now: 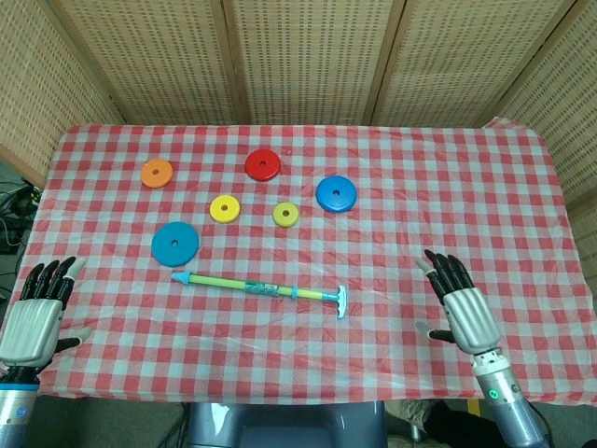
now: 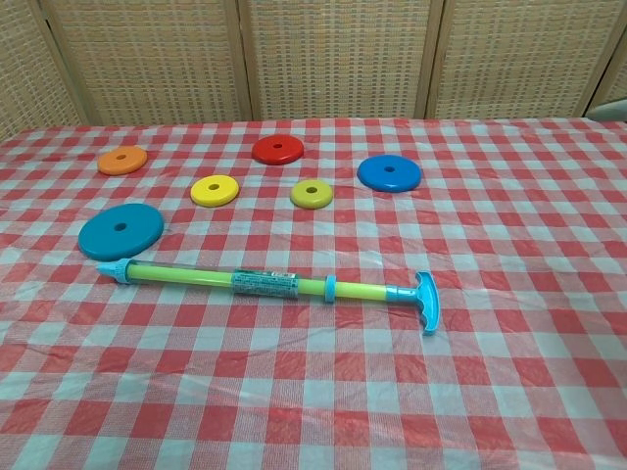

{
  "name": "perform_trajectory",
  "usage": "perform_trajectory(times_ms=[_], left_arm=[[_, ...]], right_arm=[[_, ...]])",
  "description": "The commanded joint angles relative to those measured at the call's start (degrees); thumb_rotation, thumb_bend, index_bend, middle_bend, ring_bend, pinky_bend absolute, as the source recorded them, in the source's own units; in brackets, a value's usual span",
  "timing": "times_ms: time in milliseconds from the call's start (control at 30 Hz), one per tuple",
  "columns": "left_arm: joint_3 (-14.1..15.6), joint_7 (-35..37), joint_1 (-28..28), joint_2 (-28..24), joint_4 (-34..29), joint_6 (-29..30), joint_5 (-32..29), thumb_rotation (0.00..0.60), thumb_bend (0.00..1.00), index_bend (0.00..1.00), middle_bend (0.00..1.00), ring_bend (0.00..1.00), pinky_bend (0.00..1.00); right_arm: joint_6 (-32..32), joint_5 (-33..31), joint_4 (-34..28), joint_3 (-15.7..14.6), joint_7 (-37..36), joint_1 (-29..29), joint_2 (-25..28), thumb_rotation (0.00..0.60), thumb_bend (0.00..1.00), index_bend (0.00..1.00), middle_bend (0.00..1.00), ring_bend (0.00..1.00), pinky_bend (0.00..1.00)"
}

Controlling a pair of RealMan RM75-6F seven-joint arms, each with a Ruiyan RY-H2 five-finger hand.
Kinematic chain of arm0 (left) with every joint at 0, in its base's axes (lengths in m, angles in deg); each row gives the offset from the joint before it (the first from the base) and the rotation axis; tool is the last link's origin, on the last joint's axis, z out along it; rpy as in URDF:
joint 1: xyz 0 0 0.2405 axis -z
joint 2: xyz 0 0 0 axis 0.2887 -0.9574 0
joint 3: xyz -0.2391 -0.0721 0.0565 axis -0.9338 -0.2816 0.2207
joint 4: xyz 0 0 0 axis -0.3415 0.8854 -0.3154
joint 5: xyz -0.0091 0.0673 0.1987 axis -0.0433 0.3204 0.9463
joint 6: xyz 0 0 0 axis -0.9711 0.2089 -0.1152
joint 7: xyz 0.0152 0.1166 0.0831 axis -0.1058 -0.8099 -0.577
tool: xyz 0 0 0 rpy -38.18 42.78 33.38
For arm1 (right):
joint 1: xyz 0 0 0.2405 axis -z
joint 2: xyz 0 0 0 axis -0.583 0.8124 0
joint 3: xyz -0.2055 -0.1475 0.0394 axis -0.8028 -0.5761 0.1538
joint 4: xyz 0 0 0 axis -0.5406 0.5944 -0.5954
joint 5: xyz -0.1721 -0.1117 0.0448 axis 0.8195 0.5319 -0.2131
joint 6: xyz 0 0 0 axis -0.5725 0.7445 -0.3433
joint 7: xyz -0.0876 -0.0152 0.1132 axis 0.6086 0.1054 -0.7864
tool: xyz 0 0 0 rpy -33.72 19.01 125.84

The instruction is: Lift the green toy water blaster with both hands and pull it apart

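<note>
Where woven rattan screens [image 1: 308,56] stand behind, a red-checked tablecloth [image 1: 448,205] is spread; left hand [image 1: 33,317] and right hand [image 1: 459,306] are held spread, empty

I am at a staged test station, a robot lab corner rather than a home. A folding screen of woven rattan panels [image 1: 308,56] in pale wooden frames closes off everything behind my table [image 1: 420,187], which wears a red and white checked cloth. Loose cables [image 1: 11,210] lie on the floor past the table's left edge. Coloured toy discs [image 2: 120,231] are laid out like props.
</note>
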Motion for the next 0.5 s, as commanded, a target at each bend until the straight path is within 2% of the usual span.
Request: perform_trajectory(times_ms=[33,100,233,333,500], left_arm=[[-0.16,0.07,0.17,0.08,0.21,-0.42,-0.52,0.600,0.05,0.00,0.00,0.00,0.00],[-0.20,0.14,0.31,0.18,0.39,-0.76,-0.83,0.600,0.05,0.00,0.00,0.00,0.00],[-0.28,0.39,0.57,0.33,0.78,-1.40,-1.45,0.600,0.05,0.00,0.00,0.00,0.00],[-0.43,0.83,0.72,0.49,1.31,-1.82,-2.06,0.600,0.05,0.00,0.00,0.00,0.00],[-0.59,1.63,1.09,0.76,2.17,-2.75,-2.89,0.600,0.05,0.00,0.00,0.00,0.00]], right_arm=[[-2.65,-2.38,-1.98,2.51,3.67,-2.62,-3.06,0.600,0.14,0.10,0.04,0.01,0.01],[-3.63,-3.79,-2.81,3.57,5.93,-3.74,-5.24,0.600,0.14,0.14,0.14,0.09,0.10],[-5.61,-6.51,-3.53,5.27,9.92,-6.10,-9.94,0.600,0.15,0.20,0.42,0.37,0.32],[-7.93,-9.48,-3.75,6.44,13.42,-8.20,-13.77,0.600,0.16,0.23,0.58,0.55,0.41],[-10.43,-15.54,-3.22,9.06,18.62,-11.22,-19.56,0.600,0.17,0.26,0.80,0.77,0.58]])
